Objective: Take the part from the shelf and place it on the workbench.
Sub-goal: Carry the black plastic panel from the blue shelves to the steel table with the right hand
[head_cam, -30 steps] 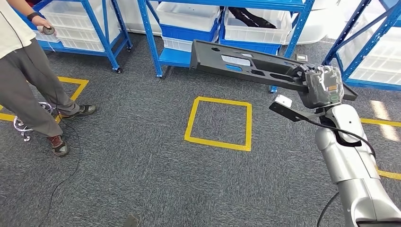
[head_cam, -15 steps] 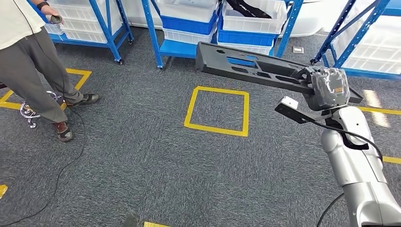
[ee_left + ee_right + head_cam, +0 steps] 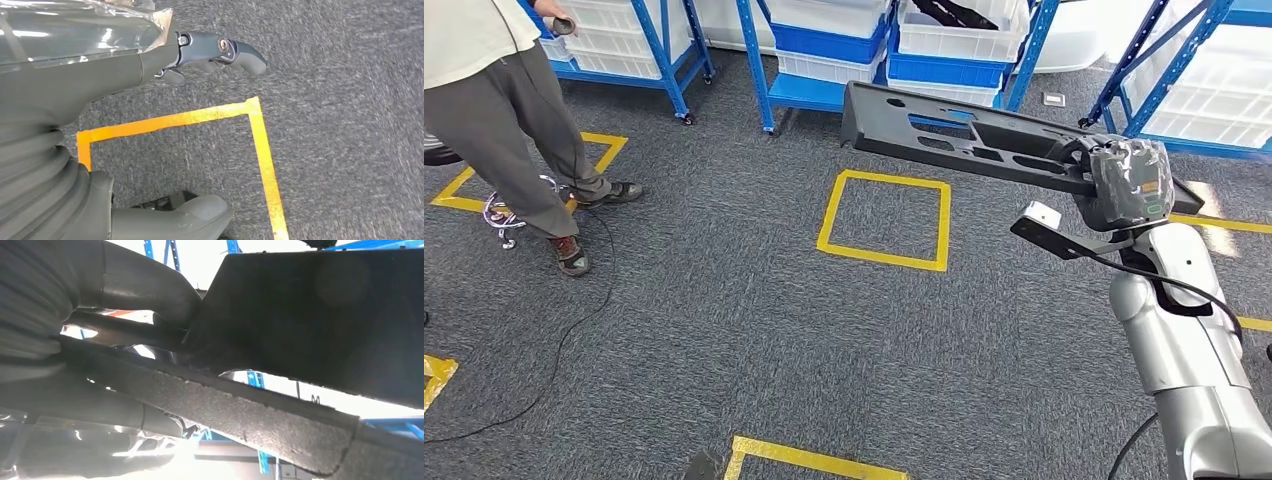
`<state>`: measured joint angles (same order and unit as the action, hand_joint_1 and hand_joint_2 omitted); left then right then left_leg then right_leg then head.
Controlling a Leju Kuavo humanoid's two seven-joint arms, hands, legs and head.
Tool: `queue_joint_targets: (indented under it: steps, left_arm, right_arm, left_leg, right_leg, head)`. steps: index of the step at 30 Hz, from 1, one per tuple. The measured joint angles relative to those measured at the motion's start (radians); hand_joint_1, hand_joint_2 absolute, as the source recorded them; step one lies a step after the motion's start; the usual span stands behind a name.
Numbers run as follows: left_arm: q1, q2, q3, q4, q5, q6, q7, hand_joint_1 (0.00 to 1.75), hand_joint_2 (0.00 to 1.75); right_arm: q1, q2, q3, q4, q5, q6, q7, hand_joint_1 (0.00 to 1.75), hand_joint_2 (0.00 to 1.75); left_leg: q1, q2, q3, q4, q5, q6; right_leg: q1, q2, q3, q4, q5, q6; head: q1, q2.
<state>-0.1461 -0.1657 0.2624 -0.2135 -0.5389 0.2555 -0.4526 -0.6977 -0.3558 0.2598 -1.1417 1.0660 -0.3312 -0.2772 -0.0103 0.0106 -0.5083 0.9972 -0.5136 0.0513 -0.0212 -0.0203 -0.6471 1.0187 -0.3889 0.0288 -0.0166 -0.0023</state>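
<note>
Whole head view has shifted vs. 1.0 s ago: camera moved, shelving now sits higher in frame, a 2nd yellow floor outline point(image 3: 809, 458) shows at the near edge. Relation of part to hand unchanged.

Part point(image 3: 954, 140): 1 long dark moulded panel w/ several cut-outs, held roughly level above the carpet, one end at the right hand point(image 3: 1124, 185), other end reaching toward the blue shelf point(image 3: 754, 60). Not on any bench.

Right hand: fingers closed round the part's near end; right wrist view shows thumb point(image 3: 145, 290) lying against the panel point(image 3: 310, 325).

Left hand point(image 3: 150, 60): holds nothing, fingers point(image 3: 235, 50) partly curled, apart from thumb point(image 3: 175, 220).

Floor: 1 full yellow taped square point(image 3: 886, 220) below the part. 1 person point(image 3: 494, 110) at left, object in hand.
</note>
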Motion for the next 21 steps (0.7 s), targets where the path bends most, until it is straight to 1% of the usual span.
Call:
queue_joint_targets:
  steps: [1, 2, 3, 5, 6, 7, 8, 9, 10, 11, 12, 13, 14, 15, 16, 17, 18, 19, 20, 21]
  left_arm:
    - [0.000, -0.001, 0.000, 0.000, -0.001, 0.000, 0.000, 0.00, 1.75]
    - [0.000, -0.001, 0.000, 0.000, -0.001, 0.000, 0.000, 0.00, 1.75]
    - [0.001, -0.002, 0.000, 0.000, -0.001, 0.000, 0.000, 0.00, 1.75]
    - [0.001, -0.003, 0.000, 0.000, -0.001, 0.000, 0.000, 0.00, 1.75]
    - [0.002, -0.004, 0.000, 0.000, -0.001, 0.000, 0.000, 0.00, 1.75]
    - [0.003, -0.004, 0.000, 0.000, -0.001, 0.000, 0.000, 0.00, 1.75]
    - [0.004, -0.004, 0.000, 0.001, -0.001, 0.000, 0.000, 0.00, 1.75]
    - [0.004, -0.005, 0.000, 0.001, -0.001, 0.000, 0.000, 0.00, 1.75]
    - [0.004, -0.005, 0.000, 0.001, -0.002, 0.000, 0.000, 0.00, 1.75]
    - [0.003, -0.006, 0.000, 0.001, -0.002, 0.000, 0.000, 0.00, 1.75]
    - [0.004, -0.005, 0.000, 0.001, -0.003, 0.000, -0.001, 0.00, 1.75]
    - [0.005, -0.005, 0.000, 0.001, -0.004, 0.000, -0.001, 0.00, 1.75]
    - [0.006, -0.005, 0.000, 0.001, -0.004, 0.000, -0.001, 0.00, 1.75]
    - [0.008, -0.004, 0.000, 0.001, -0.004, 0.000, -0.001, 0.00, 1.75]
    - [0.010, -0.003, 0.000, 0.002, -0.004, 0.000, -0.001, 0.00, 1.75]
    - [0.010, -0.002, 0.000, 0.002, -0.004, 0.000, -0.002, 0.00, 1.75]
    - [0.010, -0.001, 0.000, 0.002, -0.004, 0.000, -0.002, 0.00, 1.75]
    - [0.010, -0.002, 0.000, 0.002, -0.004, 0.000, -0.002, 0.00, 1.75]
    - [0.009, -0.002, 0.000, 0.002, -0.004, 0.000, -0.002, 0.00, 1.75]
    - [0.009, -0.002, 0.000, 0.002, -0.004, 0.000, -0.002, 0.00, 1.75]
  right_arm:
    - [0.001, -0.001, 0.000, -0.003, 0.004, 0.000, 0.001, 1.69, 1.75]
    - [0.002, -0.002, 0.001, -0.005, 0.006, 0.000, 0.002, 1.69, 1.75]
    - [0.002, -0.003, 0.001, -0.007, 0.008, 0.000, 0.003, 1.69, 1.75]
    - [0.002, -0.004, 0.003, -0.008, 0.013, 0.001, 0.005, 1.69, 1.75]
    - [0.002, -0.003, 0.004, -0.008, 0.015, 0.002, 0.006, 1.69, 1.75]
    - [0.003, -0.003, 0.006, -0.008, 0.017, 0.004, 0.006, 1.69, 1.75]
    - [0.003, -0.002, 0.008, -0.008, 0.020, 0.005, 0.007, 1.69, 1.75]
    - [0.002, -0.001, 0.010, -0.008, 0.022, 0.007, 0.007, 1.69, 1.75]
    - [0.000, -0.001, 0.010, -0.008, 0.022, 0.007, 0.007, 1.69, 1.75]
    - [-0.003, 0.000, 0.012, -0.008, 0.023, 0.007, 0.007, 1.69, 1.75]
    - [-0.004, 0.000, 0.013, -0.008, 0.024, 0.007, 0.007, 1.69, 1.75]
    - [-0.005, 0.001, 0.014, -0.008, 0.024, 0.008, 0.008, 1.69, 1.75]
    - [-0.005, 0.002, 0.015, -0.008, 0.025, 0.008, 0.008, 1.69, 1.75]
    - [-0.005, 0.004, 0.016, -0.008, 0.025, 0.008, 0.008, 1.69, 1.75]
    - [-0.005, 0.006, 0.018, -0.008, 0.026, 0.008, 0.008, 1.69, 1.75]
    - [-0.006, 0.008, 0.019, -0.008, 0.026, 0.008, 0.008, 1.69, 1.75]
    - [-0.008, 0.009, 0.019, -0.008, 0.026, 0.008, 0.008, 1.69, 1.75]
    - [-0.008, 0.009, 0.020, -0.009, 0.026, 0.008, 0.008, 1.69, 1.75]
    - [-0.008, 0.010, 0.020, -0.009, 0.026, 0.008, 0.008, 1.69, 1.75]
    - [-0.008, 0.010, 0.020, -0.009, 0.026, 0.008, 0.008, 1.69, 1.75]
  left_leg:
    - [0.000, -0.002, -0.002, -0.009, 0.012, 0.005]
    - [0.002, -0.005, -0.004, -0.018, 0.027, 0.011]
    - [0.003, -0.009, -0.010, -0.026, 0.041, 0.014]
    - [0.003, -0.018, -0.032, -0.027, 0.060, 0.016]
    - [0.002, -0.024, -0.043, -0.025, 0.068, 0.014]
    - [0.003, -0.029, -0.053, -0.024, 0.075, 0.012]
    - [0.004, -0.035, -0.064, -0.020, 0.081, 0.009]
    - [0.006, -0.042, -0.073, -0.013, 0.084, 0.006]
    - [0.008, -0.049, -0.084, -0.002, 0.086, 0.001]
    - [0.008, -0.056, -0.097, 0.012, 0.086, -0.004]
    - [0.007, -0.062, -0.110, 0.023, 0.086, -0.008]
    - [0.006, -0.067, -0.120, 0.031, 0.088, -0.013]
    - [0.005, -0.072, -0.127, 0.034, 0.092, -0.017]
    - [0.007, -0.075, -0.132, 0.035, 0.095, -0.020]
    - [0.008, -0.070, -0.136, 0.041, 0.091, -0.025]
    - [0.009, -0.059, -0.146, 0.060, 0.077, -0.031]
    - [0.010, -0.044, -0.164, 0.099, 0.052, -0.037]
    - [0.012, -0.029, -0.189, 0.157, 0.018, -0.043]
    - [0.015, -0.020, -0.219, 0.226, -0.016, -0.048]
    - [0.017, -0.016, -0.245, 0.286, -0.040, -0.051]
  right_leg:
    - [-0.001, -0.001, -0.005, 0.003, -0.001, 0.005]
    - [0.000, 0.001, -0.016, 0.022, -0.014, 0.005]
    - [0.001, 0.004, -0.035, 0.064, -0.041, 0.002]
    - [0.000, 0.010, -0.084, 0.196, -0.114, -0.005]
    - [-0.001, 0.012, -0.101, 0.253, -0.140, -0.003]
    - [-0.002, 0.013, -0.103, 0.281, -0.152, 0.001]
    - [-0.003, 0.014, -0.081, 0.262, -0.148, 0.010]
    - [-0.007, 0.016, -0.040, 0.207, -0.133, 0.020]
    - [-0.011, 0.026, 0.006, 0.137, -0.122, 0.028]
    - [-0.013, 0.036, 0.045, 0.073, -0.110, 0.032]
    - [-0.013, 0.043, 0.066, 0.037, -0.105, 0.029]
    - [-0.012, 0.047, 0.072, 0.023, -0.105, 0.023]
    - [-0.008, 0.042, 0.069, 0.026, -0.100, 0.015]
    - [-0.010, 0.035, 0.066, 0.028, -0.096, 0.008]
    - [-0.011, 0.030, 0.063, 0.028, -0.093, 0.002]
    - [-0.013, 0.024, 0.061, 0.028, -0.089, -0.004]
    - [-0.014, 0.018, 0.060, 0.027, -0.086, -0.009]
    - [-0.013, 0.012, 0.058, 0.027, -0.085, -0.012]
    - [-0.011, 0.005, 0.056, 0.027, -0.083, -0.014]
    - [-0.010, -0.003, 0.053, 0.027, -0.082, -0.015]
  head:
    - [0.000, 0.000]
    - [-0.001, 0.000]
    - [0.000, 0.000]
    - [0.001, 0.000]
    - [0.001, 0.000]
    - [0.001, 0.000]
    - [0.001, 0.000]
    - [0.001, 0.000]
    - [0.001, 0.000]
    - [0.002, 0.000]
    - [0.001, 0.000]
    - [0.000, 0.000]
    - [0.000, 0.000]
    - [-0.001, 0.000]
    - [-0.002, 0.000]
    - [-0.002, 0.000]
    - [-0.005, 0.000]
    - [-0.006, 0.000]
    - [-0.007, 0.000]
    - [-0.007, 0.000]
